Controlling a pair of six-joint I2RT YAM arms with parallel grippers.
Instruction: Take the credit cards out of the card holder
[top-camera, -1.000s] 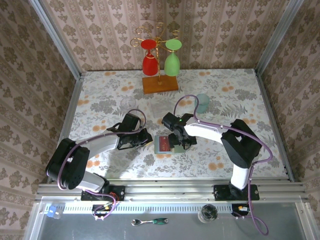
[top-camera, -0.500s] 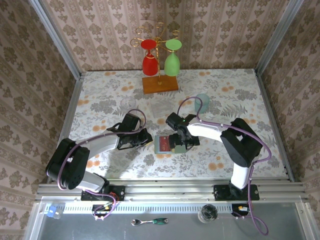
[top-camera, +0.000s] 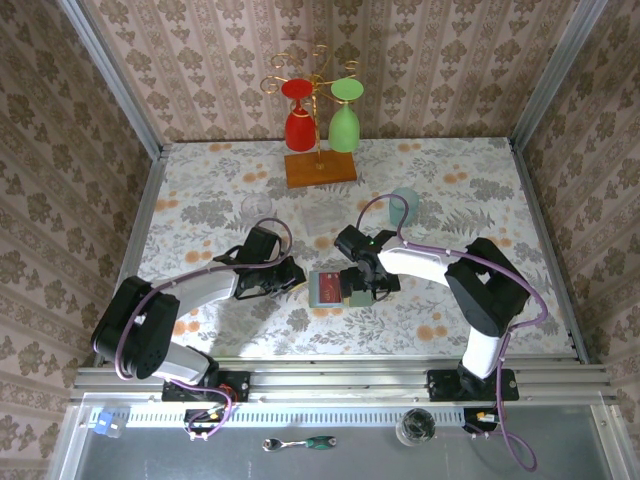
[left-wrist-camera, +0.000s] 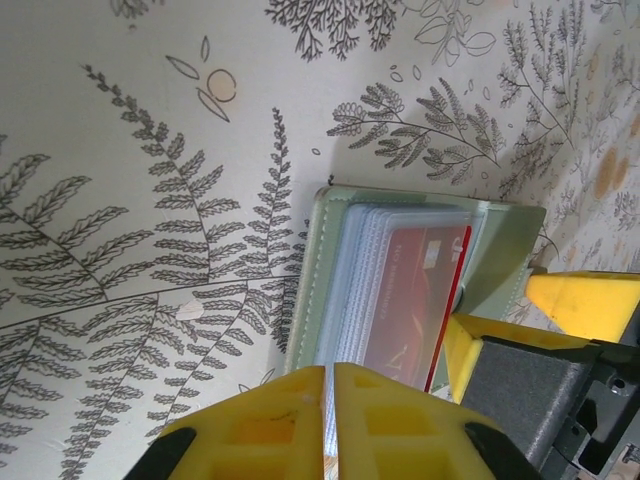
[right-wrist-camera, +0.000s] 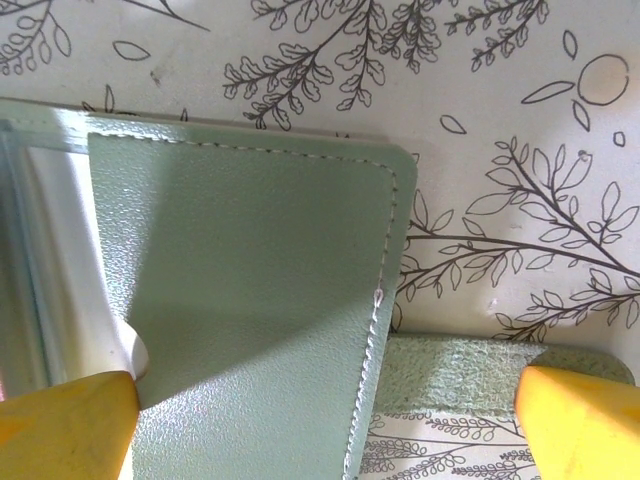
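Two arms meet over the floral tablecloth in the top external view; the pale green card holder lies open between them; the left gripper sits just beside its left edge and the right gripper over its right side; beyond the card holder stand a clear plastic tray, a pale teal cup, a clear glass and a wooden base with a rack bearing a red wine glass and a green wine glass.

In the left wrist view the left gripper has its yellow fingers pressed together at the near edge of the card holder; I cannot tell whether they pinch anything; a red credit card sits in the clear inner sleeves; the right gripper straddles the holder's far flap.

In the right wrist view the right gripper is spread wide, one yellow fingertip on each side of the card holder's stitched green flap.
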